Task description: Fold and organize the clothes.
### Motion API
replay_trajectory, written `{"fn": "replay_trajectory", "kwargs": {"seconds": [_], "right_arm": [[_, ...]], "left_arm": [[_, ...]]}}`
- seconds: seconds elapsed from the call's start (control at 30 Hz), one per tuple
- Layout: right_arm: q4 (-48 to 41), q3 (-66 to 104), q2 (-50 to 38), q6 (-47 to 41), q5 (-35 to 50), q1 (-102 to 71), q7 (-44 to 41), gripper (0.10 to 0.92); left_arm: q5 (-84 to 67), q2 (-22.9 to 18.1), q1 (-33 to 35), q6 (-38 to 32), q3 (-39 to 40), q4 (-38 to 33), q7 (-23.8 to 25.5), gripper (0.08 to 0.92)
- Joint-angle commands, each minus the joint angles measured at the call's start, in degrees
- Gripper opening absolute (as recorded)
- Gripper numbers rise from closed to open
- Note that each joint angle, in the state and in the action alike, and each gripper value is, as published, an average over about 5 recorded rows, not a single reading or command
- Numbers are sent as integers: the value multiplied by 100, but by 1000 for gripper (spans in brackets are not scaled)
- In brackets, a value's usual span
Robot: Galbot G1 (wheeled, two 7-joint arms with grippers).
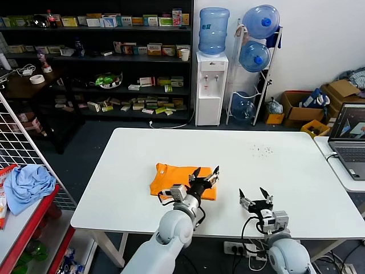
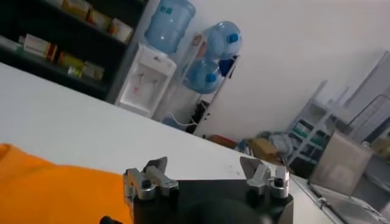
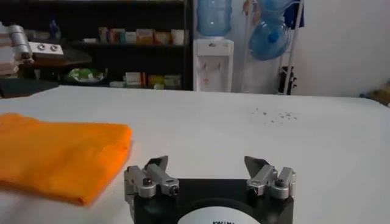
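Observation:
The orange T-shirt [image 1: 171, 181] lies folded into a compact rectangle on the white table [image 1: 256, 165], left of centre. My left gripper [image 1: 206, 173] hovers over the shirt's right edge, open, nothing between its fingers. In the left wrist view the orange T-shirt [image 2: 55, 189] fills the corner beside the open left gripper [image 2: 207, 167]. My right gripper [image 1: 255, 194] stands open near the table's front edge, to the right of the shirt and apart from it. The right wrist view shows the folded T-shirt [image 3: 58, 155] off to one side of the open right gripper [image 3: 207, 164].
A laptop [image 1: 349, 140] sits on a side table at the right. A light blue cloth [image 1: 27, 184] lies on a red rack at the left. Shelves [image 1: 102, 63], a water dispenser [image 1: 210, 85] and spare bottles [image 1: 256, 54] stand behind the table.

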Motion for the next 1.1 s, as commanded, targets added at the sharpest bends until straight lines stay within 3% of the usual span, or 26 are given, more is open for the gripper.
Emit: {"fn": "replay_trajectory", "kwargs": {"seconds": [0.03,0.27,0.7,0.8,1.1], "right_arm": [[-660,-345,264,548,755,842,-608,823],[-1495,-578,585,813,1265,1452,-746,823],[-2466,-1063,930,319,854,2090,-535,817],[-2571,-1125,952,225,837,2186,-532,764],[-2761,-1207,995,114,639,2290,-532,506]], "left_arm": [[678,1064,240,-483,-642,-757,532,812],[852,1533,749,-633,-921,-1098,637,822],[820,1674,1152,-672,-1132,-1235,623,823],[819,1674,1225,-675,-1178,-1253,621,823],[816,1639,1350,-675,-1230,-1351,607,823]]}}
